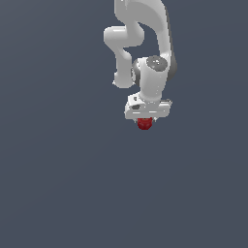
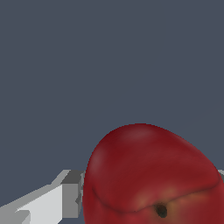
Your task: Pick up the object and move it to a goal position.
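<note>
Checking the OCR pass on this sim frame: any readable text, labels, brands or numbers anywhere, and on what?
None: neither view shows any readable text.
The arm and gripper: plain white and grey, no lettering or logo.
The red object: only a small dark pit on its skin, no label.
The background: plain dark grey, unmarked.

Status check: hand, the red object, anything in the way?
Hand over the red object, fingers either side of it; grip not confirmed. One finger shows beside the fruit. Nothing else in sight around it.
</note>
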### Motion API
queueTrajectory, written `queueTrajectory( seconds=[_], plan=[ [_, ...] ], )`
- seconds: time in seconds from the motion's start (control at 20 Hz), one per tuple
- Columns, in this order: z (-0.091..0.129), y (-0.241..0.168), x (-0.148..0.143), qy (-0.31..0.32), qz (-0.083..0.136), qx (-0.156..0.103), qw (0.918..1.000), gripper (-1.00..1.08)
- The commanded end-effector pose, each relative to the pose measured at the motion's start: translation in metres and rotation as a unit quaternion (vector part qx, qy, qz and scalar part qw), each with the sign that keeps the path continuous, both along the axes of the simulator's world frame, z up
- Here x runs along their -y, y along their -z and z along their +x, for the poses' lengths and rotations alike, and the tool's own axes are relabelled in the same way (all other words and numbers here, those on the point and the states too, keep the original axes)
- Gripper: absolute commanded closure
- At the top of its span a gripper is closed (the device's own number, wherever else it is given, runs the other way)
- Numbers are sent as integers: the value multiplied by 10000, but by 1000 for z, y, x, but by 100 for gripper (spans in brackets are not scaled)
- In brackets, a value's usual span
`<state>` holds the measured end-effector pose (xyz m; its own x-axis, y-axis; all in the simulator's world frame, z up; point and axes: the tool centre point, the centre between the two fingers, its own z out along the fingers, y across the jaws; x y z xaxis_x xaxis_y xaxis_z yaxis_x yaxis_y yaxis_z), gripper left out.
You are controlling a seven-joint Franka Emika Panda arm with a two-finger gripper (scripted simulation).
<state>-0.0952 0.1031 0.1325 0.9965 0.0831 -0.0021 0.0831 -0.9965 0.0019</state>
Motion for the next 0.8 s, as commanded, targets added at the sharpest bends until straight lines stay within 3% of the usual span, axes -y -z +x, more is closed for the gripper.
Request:
queueTrajectory(
  seconds=[0.0, 0.4, 0.75],
  plan=[
    [-2, -21, -26, 1, -1, 12, 10000, 108],
    [-7, -76, -101, 1, 2, 11, 10000, 108],
    [-7, -102, -136, 1, 9, 10, 10000, 108]
  ],
)
